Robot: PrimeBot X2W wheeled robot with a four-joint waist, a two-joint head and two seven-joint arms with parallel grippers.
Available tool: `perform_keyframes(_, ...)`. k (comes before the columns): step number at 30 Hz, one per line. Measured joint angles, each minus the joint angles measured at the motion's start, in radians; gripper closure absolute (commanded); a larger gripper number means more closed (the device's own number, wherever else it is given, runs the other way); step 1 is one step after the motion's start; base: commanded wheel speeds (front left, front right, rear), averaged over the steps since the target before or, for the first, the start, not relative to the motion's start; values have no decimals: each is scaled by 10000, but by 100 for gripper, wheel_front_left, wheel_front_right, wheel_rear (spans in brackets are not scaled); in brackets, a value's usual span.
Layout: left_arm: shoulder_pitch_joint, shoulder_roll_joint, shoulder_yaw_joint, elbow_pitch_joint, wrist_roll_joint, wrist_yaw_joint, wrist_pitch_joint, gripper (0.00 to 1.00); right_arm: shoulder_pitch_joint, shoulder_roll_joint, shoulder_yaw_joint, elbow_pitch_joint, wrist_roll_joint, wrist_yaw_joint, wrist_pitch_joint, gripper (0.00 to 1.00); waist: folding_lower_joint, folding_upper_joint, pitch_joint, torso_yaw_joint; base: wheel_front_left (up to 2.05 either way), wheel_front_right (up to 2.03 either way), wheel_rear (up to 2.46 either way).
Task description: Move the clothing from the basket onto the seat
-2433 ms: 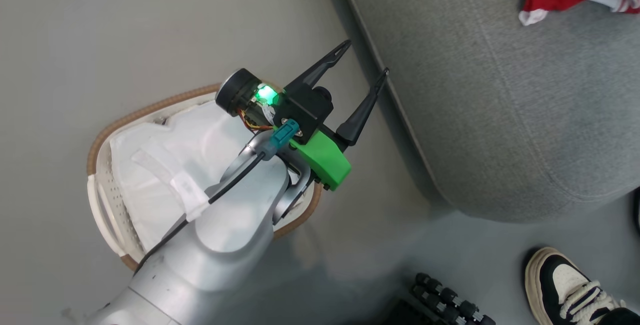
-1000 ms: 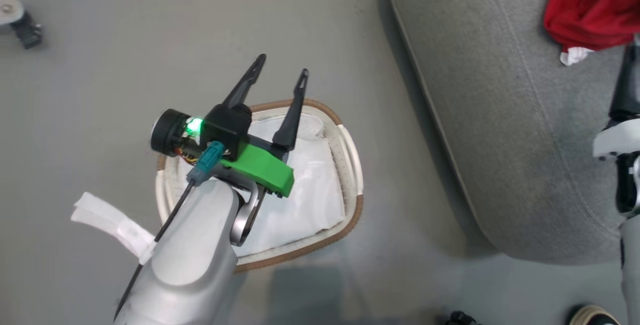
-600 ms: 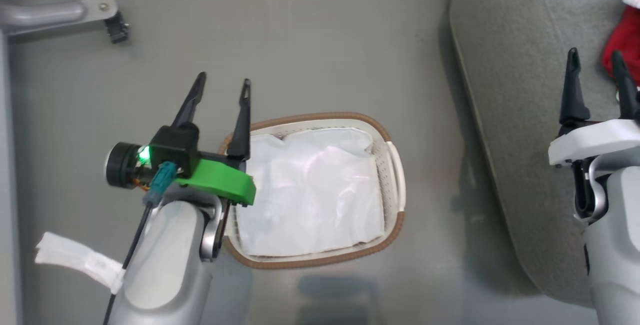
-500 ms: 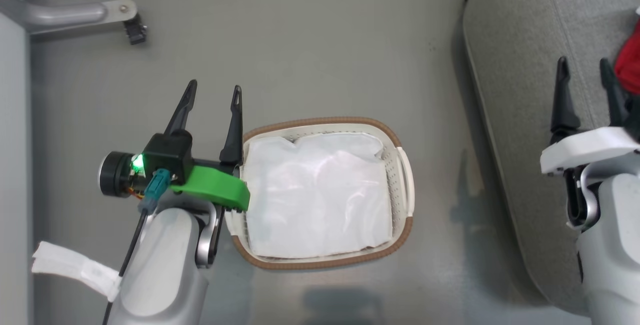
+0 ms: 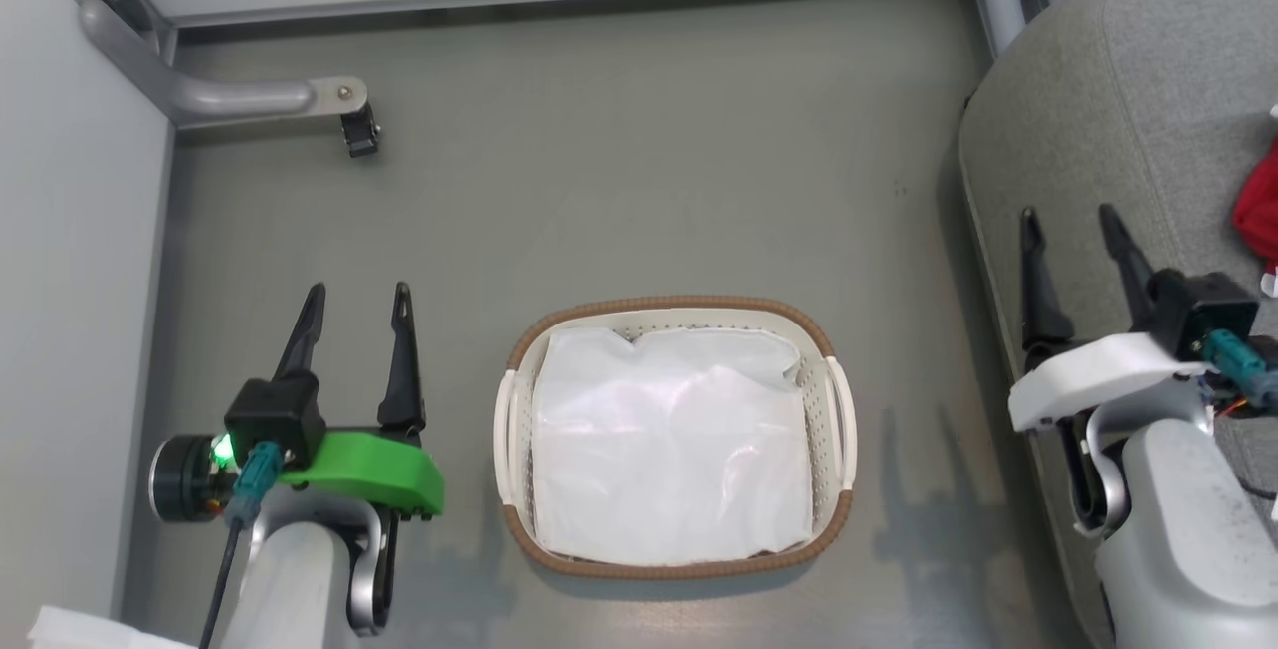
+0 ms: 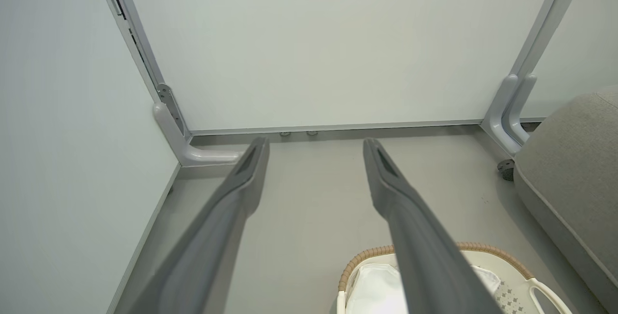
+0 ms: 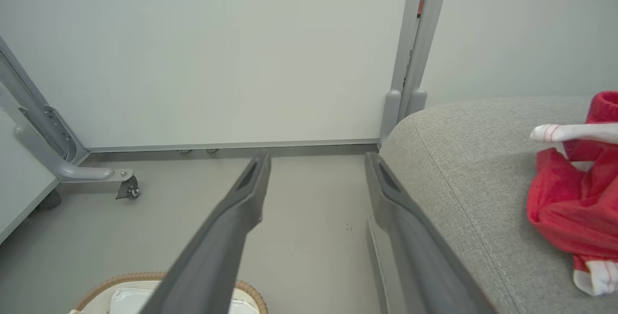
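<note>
Clothing [image 7: 574,207] lies on the seat [image 5: 1098,130] at my right. The basket [image 5: 679,305] holds just its white liner [image 5: 669,459]. My head has swung back over the basket. My left gripper [image 5: 359,288] and right gripper [image 5: 1066,213] hang either side of it, fingers apart and empty. I think the job is done.
</note>
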Motion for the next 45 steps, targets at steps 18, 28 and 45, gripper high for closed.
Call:
perform_keyframes(18, 1663, -4, 483, -537, -146, -48, 0, 0, 1422, 339, 577, -721, 13, 0, -2, 0, 0, 0, -1305, -82, 0, 0, 0)
perform_keyframes(28, 2365, -6, 777, -508, -276, -240, 0, 0, 2234, 412, 895, -564, 42, 0, -2, 0, 0, 0, -2072, -159, 0, 0, 0)
perform_keyframes(45, 2792, -6, 677, -566, -543, -236, 0, 0, 2746, 460, 1047, -472, 94, 0, -2, 0, 0, 0, -2460, -286, 0, 0, 0)
